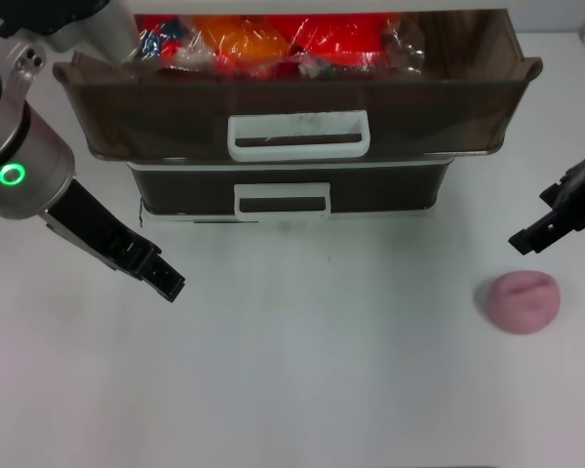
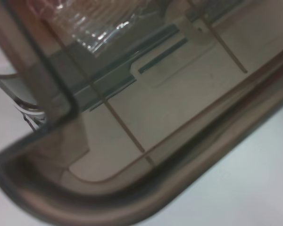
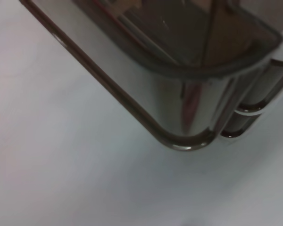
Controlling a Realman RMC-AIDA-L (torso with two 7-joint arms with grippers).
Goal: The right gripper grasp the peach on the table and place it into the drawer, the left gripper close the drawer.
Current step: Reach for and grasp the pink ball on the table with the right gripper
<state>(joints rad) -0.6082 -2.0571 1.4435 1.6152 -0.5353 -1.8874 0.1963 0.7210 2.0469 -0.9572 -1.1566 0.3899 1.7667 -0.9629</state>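
Note:
The pale pink peach lies on the white table at the front right. My right gripper hovers just behind and above the peach, apart from it and holding nothing. The top brown drawer stands pulled out at the back, its white loop handle facing me. My left gripper hangs over the table in front of the drawer's left end, holding nothing. The left wrist view looks down on the drawer's rim and the right wrist view shows a drawer corner.
Orange and red wrapped packets fill the back of the open drawer. A second drawer with its own white handle sits shut beneath it. White tabletop stretches between the two grippers.

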